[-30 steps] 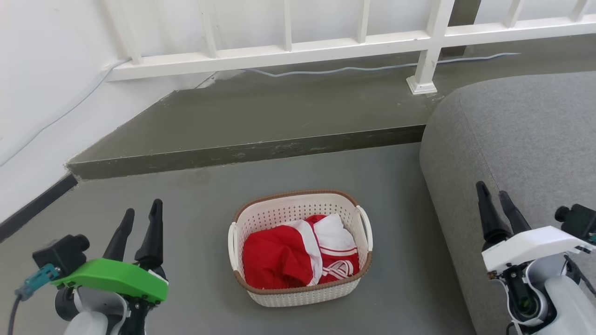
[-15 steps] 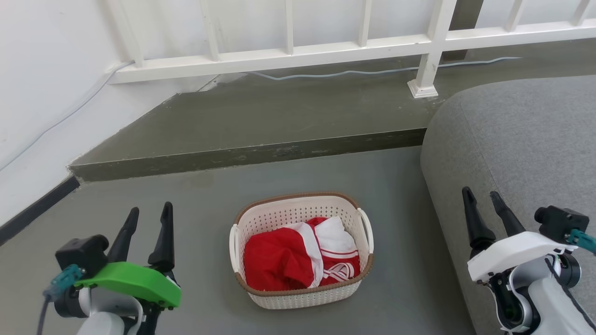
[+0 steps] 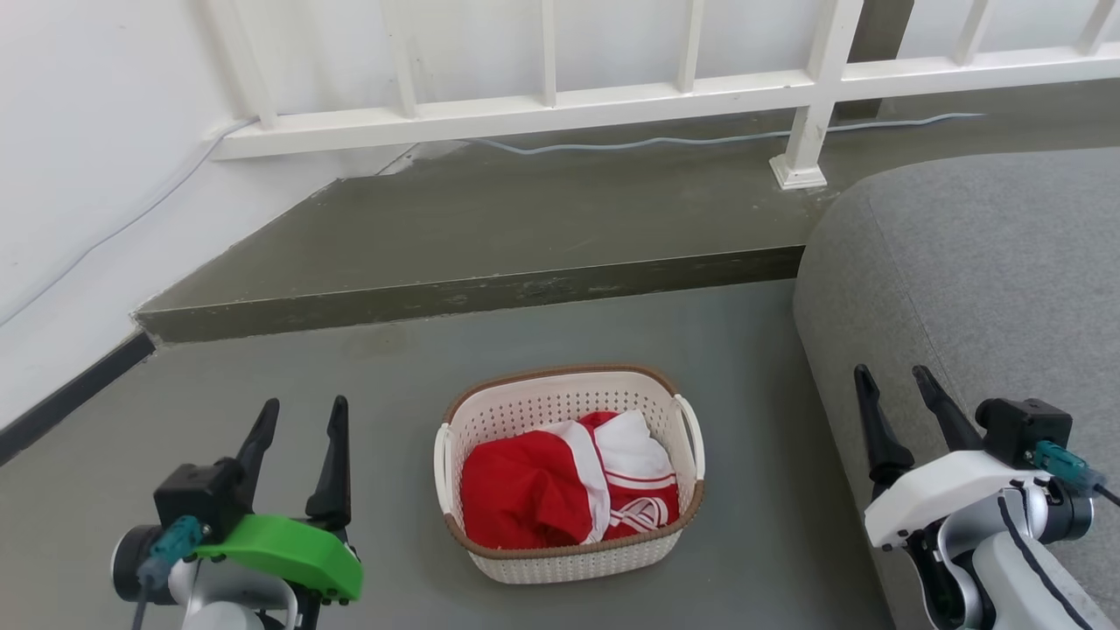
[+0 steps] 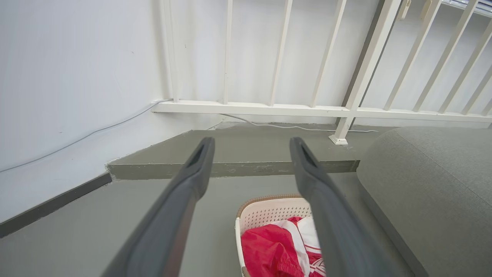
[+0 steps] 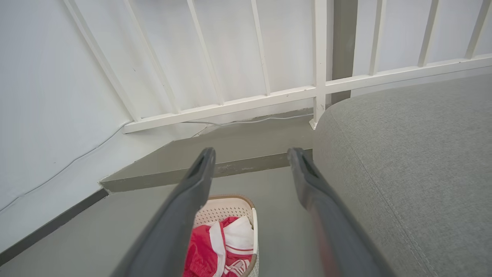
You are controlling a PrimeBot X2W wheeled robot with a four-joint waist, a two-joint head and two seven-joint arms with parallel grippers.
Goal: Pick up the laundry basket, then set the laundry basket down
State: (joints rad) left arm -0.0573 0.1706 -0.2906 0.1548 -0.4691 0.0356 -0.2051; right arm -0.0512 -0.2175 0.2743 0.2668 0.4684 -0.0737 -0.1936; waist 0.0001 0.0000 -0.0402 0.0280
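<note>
Left gripper [image 3: 304,408] and right gripper [image 3: 891,376] hover released and empty, well apart on either side of the laundry basket [image 3: 560,401]. It sits on the floor [image 3: 262,376] between them, holding red clothing [image 3: 525,490], beside the sofa [image 3: 962,262]. Its side handles face each arm, likely suiting a two-armed lift.

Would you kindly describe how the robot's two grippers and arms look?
The left gripper wears a bright green cover, the right gripper a white one. Each has two long, tapered dark fingers, a black camera block with a teal plug, and a pale grey forearm.
</note>
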